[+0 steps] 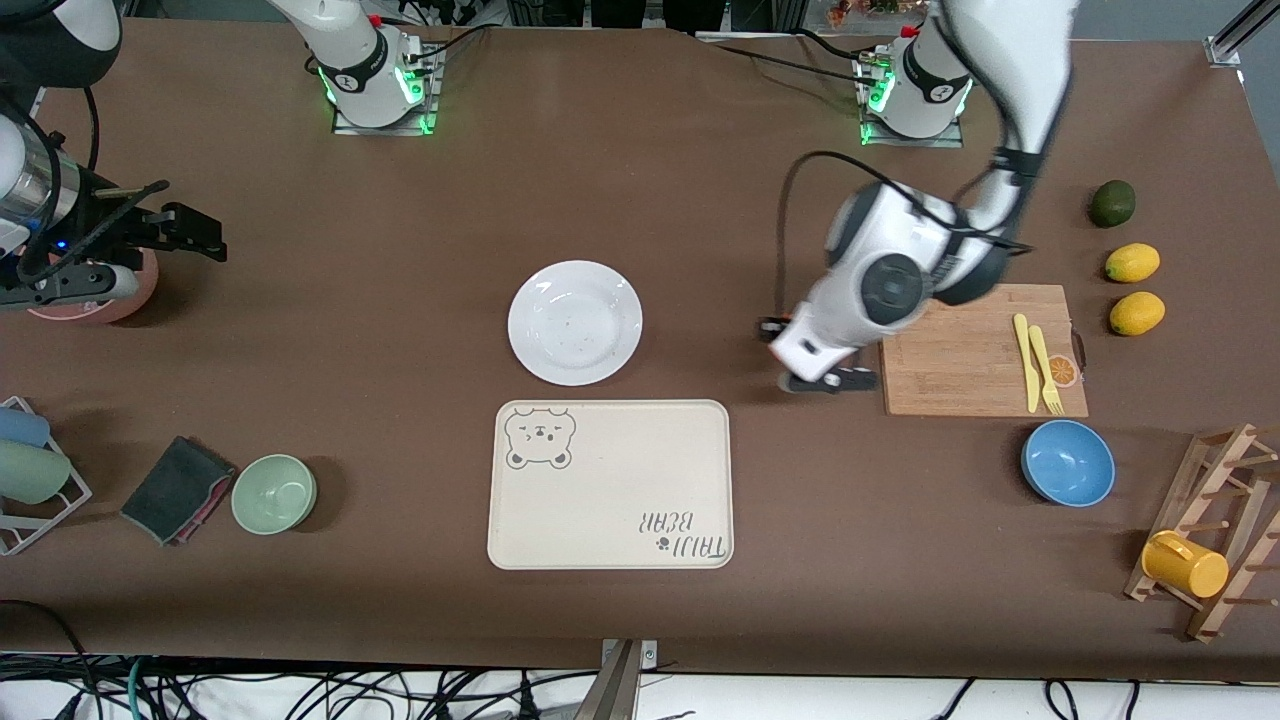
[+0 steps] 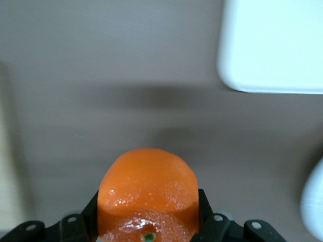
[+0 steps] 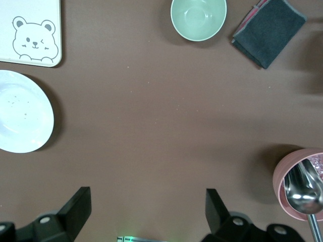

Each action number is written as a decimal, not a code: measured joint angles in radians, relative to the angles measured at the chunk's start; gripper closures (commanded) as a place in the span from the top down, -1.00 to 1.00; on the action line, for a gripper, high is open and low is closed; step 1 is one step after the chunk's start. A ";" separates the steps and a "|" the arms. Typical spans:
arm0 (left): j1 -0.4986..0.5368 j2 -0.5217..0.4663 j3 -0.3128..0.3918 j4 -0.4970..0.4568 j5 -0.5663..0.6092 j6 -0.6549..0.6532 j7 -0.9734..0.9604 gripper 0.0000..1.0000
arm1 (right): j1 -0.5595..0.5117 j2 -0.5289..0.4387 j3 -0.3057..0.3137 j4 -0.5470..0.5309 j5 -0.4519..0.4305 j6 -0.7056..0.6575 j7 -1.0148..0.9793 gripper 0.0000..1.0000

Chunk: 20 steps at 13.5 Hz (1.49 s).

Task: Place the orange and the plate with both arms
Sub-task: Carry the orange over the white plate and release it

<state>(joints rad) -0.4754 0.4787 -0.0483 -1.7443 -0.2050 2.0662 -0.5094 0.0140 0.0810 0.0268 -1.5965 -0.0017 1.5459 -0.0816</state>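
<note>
Left claw [image 2: 147,229] clamped on the orange [image 2: 147,191] above bare worktop [image 1: 300,300].
Plate [image 1: 575,322] lies beside the bear tray [image 1: 610,485], farther from the camera; right claw [image 3: 146,212] waits, fingers spread, over the worktop's end.

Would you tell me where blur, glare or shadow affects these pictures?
Front view: the left arm is smeared by motion, as is the left gripper. Left wrist view: the orange shows wet-looking highlights; the tray is washed out white. Right wrist view: sharp, with soft shadows beside the plate and pink bowl.
</note>
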 measured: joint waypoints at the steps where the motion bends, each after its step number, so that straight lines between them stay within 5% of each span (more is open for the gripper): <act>1: -0.059 0.033 -0.001 0.051 -0.012 0.000 -0.088 -1.00 | 0.000 -0.001 0.000 0.000 0.000 0.000 0.000 1.00; 5: -0.247 0.187 -0.002 0.223 -0.052 0.112 -0.365 -1.00 | 0.000 -0.002 0.000 0.000 0.001 0.000 0.000 1.00; 9: -0.375 0.303 0.000 0.264 -0.053 0.381 -0.497 -1.00 | 0.000 -0.002 -0.003 0.001 0.001 0.000 -0.006 1.00; 10: -0.397 0.326 0.002 0.265 -0.053 0.419 -0.507 -0.58 | 0.000 -0.002 -0.004 0.001 0.001 0.000 -0.009 1.00; 11: -0.409 0.345 0.003 0.266 -0.053 0.438 -0.510 0.74 | 0.000 -0.002 -0.004 0.001 0.001 0.000 -0.011 1.00; 12: -0.412 0.359 0.004 0.270 -0.053 0.447 -0.510 1.00 | 0.000 -0.002 -0.004 0.001 0.002 0.000 -0.011 1.00; 20: -0.367 0.295 0.068 0.330 -0.053 0.315 -0.513 1.00 | -0.001 -0.002 -0.004 0.001 0.003 0.004 -0.013 1.00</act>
<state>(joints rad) -0.8428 0.7741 0.0193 -1.4145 -0.2576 2.3815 -1.0225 0.0135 0.0788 0.0228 -1.5957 0.0015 1.5496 -0.0949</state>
